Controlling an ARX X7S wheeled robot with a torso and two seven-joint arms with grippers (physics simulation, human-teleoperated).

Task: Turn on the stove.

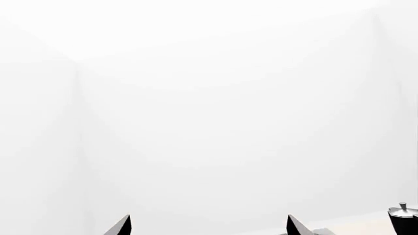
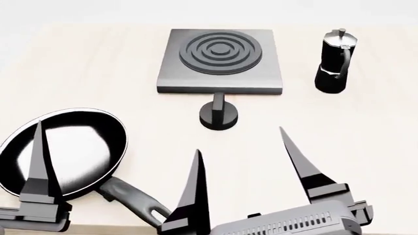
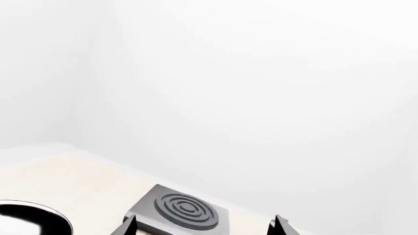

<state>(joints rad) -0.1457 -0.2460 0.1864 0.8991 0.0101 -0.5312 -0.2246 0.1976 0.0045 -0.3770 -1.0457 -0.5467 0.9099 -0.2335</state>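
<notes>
The stove (image 2: 269, 73) is a flat grey slab with dark burner rings, lying at the far middle of the table. Its small round black knob (image 2: 219, 115) stands just in front of the slab. My right gripper (image 2: 240, 140) hovers near the knob's front right, open and empty, fingertips short of the knob. In the right wrist view the stove (image 3: 179, 210) shows between that gripper's spread tips (image 3: 205, 220). My left gripper (image 1: 209, 223) is open and holds nothing. In the head view, one of its fingers (image 2: 39, 161) is over the frying pan.
A black frying pan (image 2: 65, 152) lies at the near left, its handle pointing toward the near edge. A black moka pot (image 2: 335, 61) stands right of the stove, also in the left wrist view (image 1: 404, 220). The light wooden table (image 2: 98, 63) ends at a white wall behind.
</notes>
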